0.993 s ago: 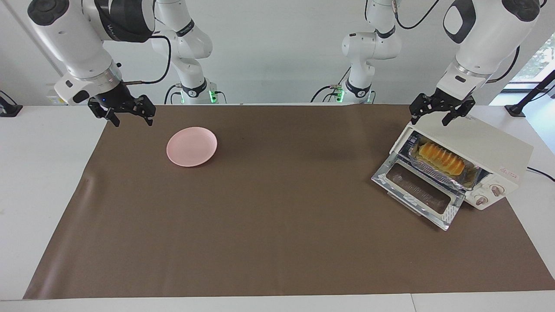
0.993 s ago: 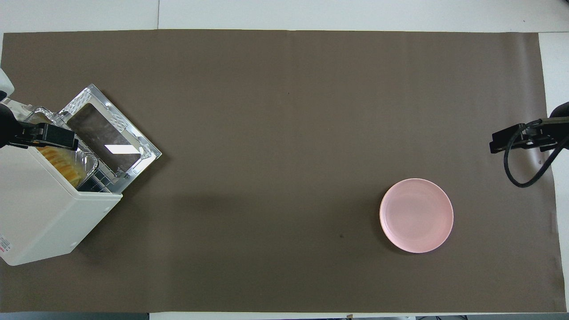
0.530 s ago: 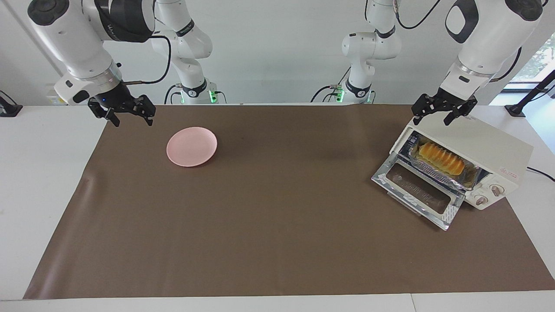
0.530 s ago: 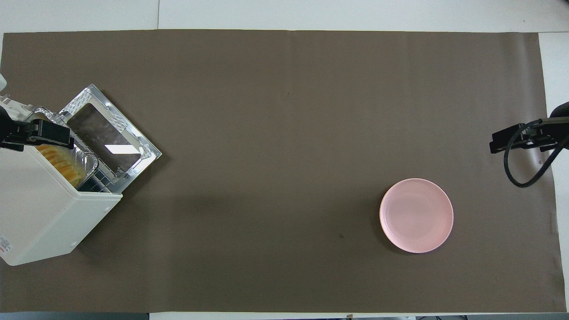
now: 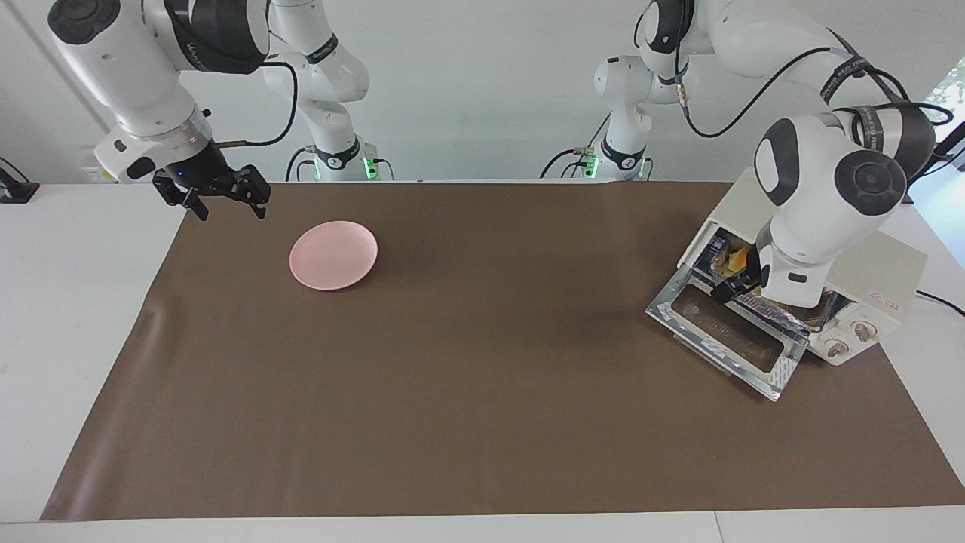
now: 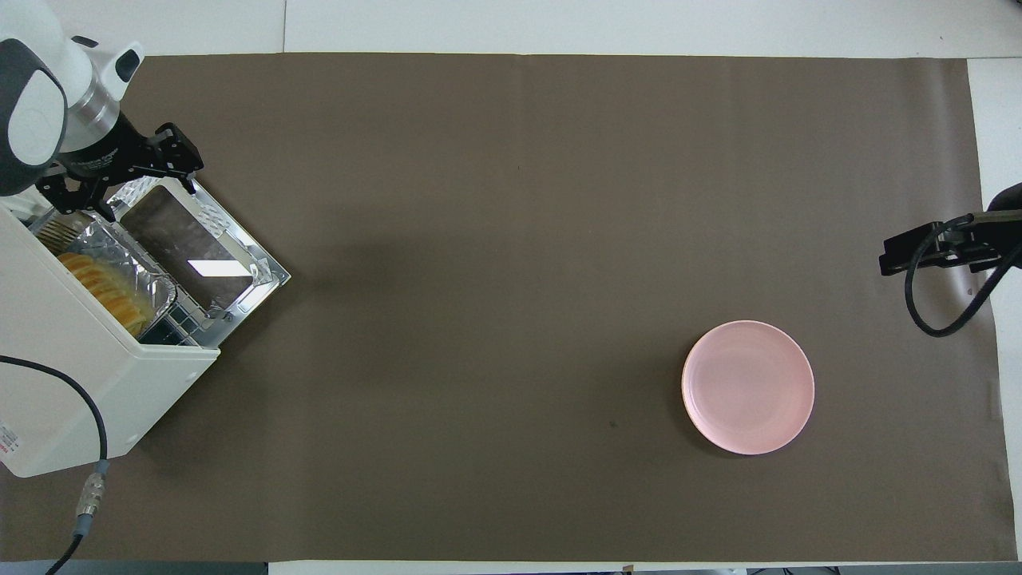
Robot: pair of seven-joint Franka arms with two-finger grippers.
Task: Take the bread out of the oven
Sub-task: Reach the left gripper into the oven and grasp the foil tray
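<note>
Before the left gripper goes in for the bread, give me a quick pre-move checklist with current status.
1. Oven door down flat: ok.
2. Bread in the foil tray inside the oven: ok, not yet taken out.
3. Left gripper open and holding nothing: ok.
4. Left gripper lined up with the bread: not ok; it is over the door's hinge end, off the loaf's end.
5. Whether the left gripper touches the tray or door: cannot tell.
6. Pink plate bare, and right gripper waiting open beside it at the mat's edge: ok.
</note>
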